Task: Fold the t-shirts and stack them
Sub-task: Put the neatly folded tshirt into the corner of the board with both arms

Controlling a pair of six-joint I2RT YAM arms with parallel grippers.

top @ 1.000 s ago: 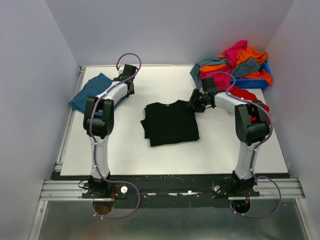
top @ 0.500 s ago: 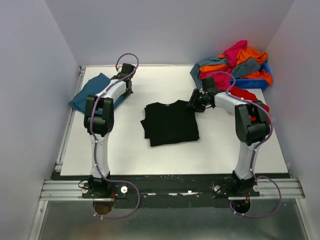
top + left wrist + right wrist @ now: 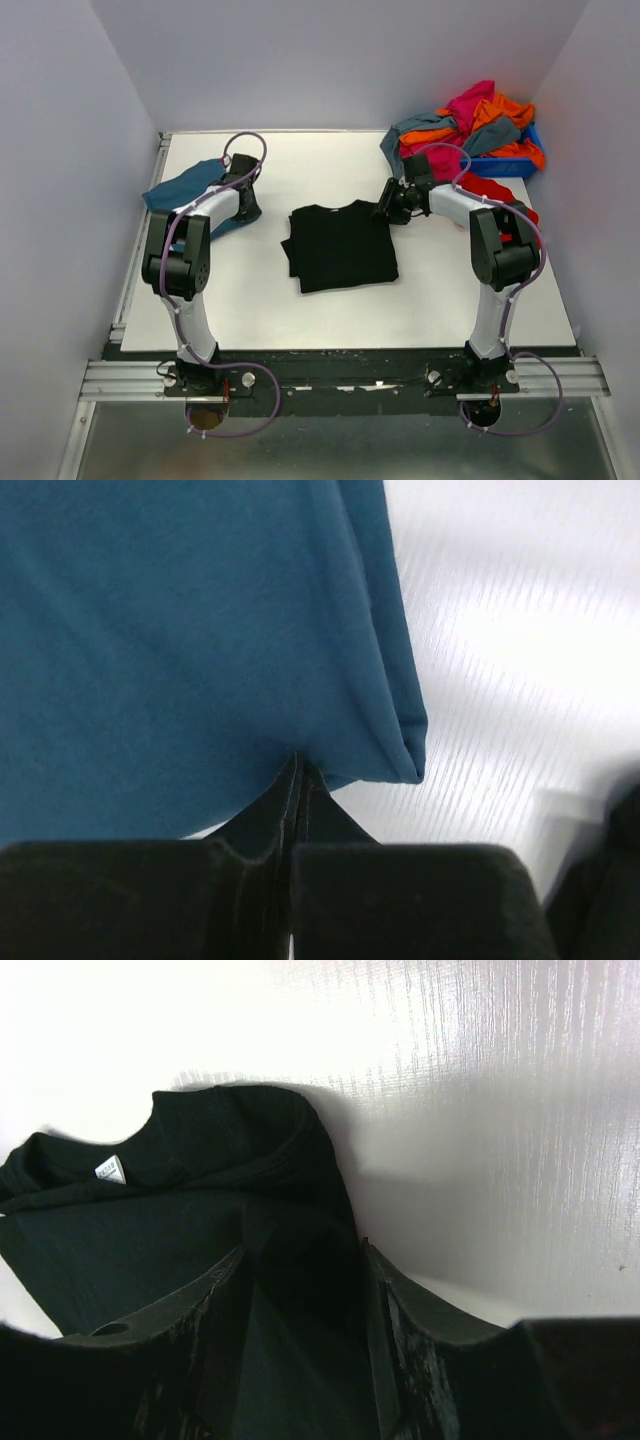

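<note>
A folded black t-shirt [image 3: 340, 245] lies in the middle of the table [image 3: 440, 290]. My right gripper [image 3: 386, 211] sits at its back right corner, open. In the right wrist view the black cloth [image 3: 200, 1160] by the collar lies between the spread fingers [image 3: 215, 1290], and the gripper [image 3: 300, 1255] is not closed on it. A teal-blue t-shirt [image 3: 180, 188] lies at the back left. My left gripper [image 3: 243, 207] is shut on its right edge. In the left wrist view the jaws of the left gripper [image 3: 298, 768] pinch the teal cloth [image 3: 180, 640] at its hem.
A heap of magenta, orange and grey-blue t-shirts [image 3: 470, 125] fills a blue bin [image 3: 505, 165] at the back right. A red one [image 3: 492, 190] spills onto the table beside it. Walls close in the back and both sides.
My left gripper has shut on the teal-blue t-shirt's edge and moved nearer, dragging the cloth with it. The right arm and the black t-shirt have stayed still.
</note>
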